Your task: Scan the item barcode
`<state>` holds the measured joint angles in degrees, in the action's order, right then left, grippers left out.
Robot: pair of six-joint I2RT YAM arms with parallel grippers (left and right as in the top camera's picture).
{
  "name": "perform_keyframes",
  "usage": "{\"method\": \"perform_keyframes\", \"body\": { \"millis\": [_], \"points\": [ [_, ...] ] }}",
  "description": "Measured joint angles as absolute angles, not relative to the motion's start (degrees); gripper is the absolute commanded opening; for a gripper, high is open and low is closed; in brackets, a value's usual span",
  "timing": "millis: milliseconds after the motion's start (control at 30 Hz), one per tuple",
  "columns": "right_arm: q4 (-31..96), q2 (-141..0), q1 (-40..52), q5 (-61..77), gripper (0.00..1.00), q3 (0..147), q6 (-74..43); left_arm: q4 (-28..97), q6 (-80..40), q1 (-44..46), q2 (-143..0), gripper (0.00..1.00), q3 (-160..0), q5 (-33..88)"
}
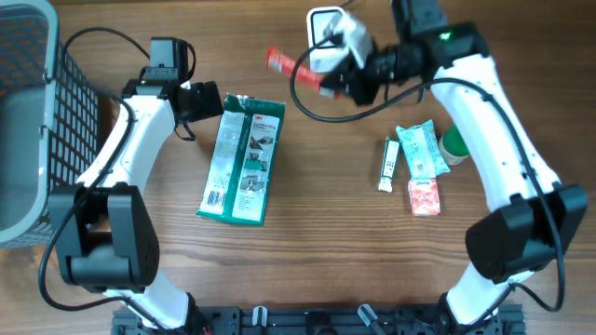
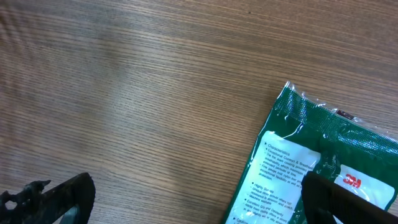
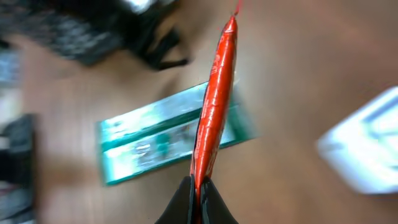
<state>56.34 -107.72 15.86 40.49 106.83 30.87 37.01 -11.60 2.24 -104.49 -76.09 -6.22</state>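
Holding the red packet (image 1: 287, 65) in the upper middle of the overhead frame, the right gripper (image 3: 199, 198) was clamped narrow on its lower edge. In the blurred wrist view the packet showed edge-on, standing up from the fingers. It hung just beside a white device (image 1: 328, 28), probably the scanner. Judged: kept there, off the table, so that a face could be turned toward it. No barcode was visible on it in any view.

The left gripper (image 2: 196, 186) stood wide and held nothing, at the top end of the green pack (image 1: 244, 160), centre-left of frame. One finger overlapped the pack's corner in its wrist view; contact could not be told. Judged: waiting, or posed for that pack as a later item.

Counts:
- red packet 1
- green pack 1
- white device 1
- basket (image 1: 37, 112) 1, far left
- loose group right of centre: tube (image 1: 389, 163) 1, teal packet (image 1: 419, 149) 1, pink packet (image 1: 424, 197) 1, green round thing (image 1: 453, 144) 1, partly hidden by the arm
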Motion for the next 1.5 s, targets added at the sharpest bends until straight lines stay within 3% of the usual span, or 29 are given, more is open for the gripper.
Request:
{"method": "perform_keyframes", "body": {
  "millis": [400, 867, 900, 967, 1000, 1033, 1167, 1333, 1400, 1500],
  "points": [
    [36.86, -113.93, 15.86, 9.80, 0.04, 106.08, 45.43, 37.01, -11.60, 2.24, -104.49, 1.00, -76.09, -6.22],
    [25.61, -128.68, 16.01, 0.99, 0.05, 105.25, 43.07, 37.01, -11.60, 2.24, -104.49, 1.00, -76.09, -6.22],
    [25.58, -128.68, 16.03, 0.99, 0.06, 105.27, 42.81, 37.01, -11.60, 2.24, -104.49, 1.00, -76.09, -6.22],
    [25.58, -128.68, 16.08, 0.99, 0.19, 105.27, 42.41, 37.01, -11.60, 2.24, -104.49, 1.00, -76.09, -6.22],
    [25.61, -128.68, 16.16, 1.02, 0.20, 105.25, 42.17, 37.01, -11.60, 2.24, -104.49, 1.00, -76.12, -6.22],
    [25.69, -128.68, 16.19, 1.06, 0.04, 105.25, 41.76, 37.01, -11.60, 2.24, -104.49, 1.00, -76.09, -6.22],
    [26.04, -128.68, 16.32, 2.35, 0.04, 105.25, 40.51, 37.01, -11.60, 2.24, -104.49, 1.00, -76.09, -6.22],
    [29.39, -125.99, 16.01, 3.03, 0.04, 105.21, 30.96, 37.01, -11.60, 2.24, -104.49, 1.00, -76.09, -6.22],
    [34.28, -120.11, 15.40, 3.29, 0.18, 105.12, 27.64, 37.04, -11.57, 2.24, -104.49, 1.00, -76.09, -6.20],
    [43.33, -111.15, 14.76, 3.66, 0.30, 105.30, 25.63, 37.01, -11.60, 2.24, -104.49, 1.00, -76.09, -6.22]
  ]
}}
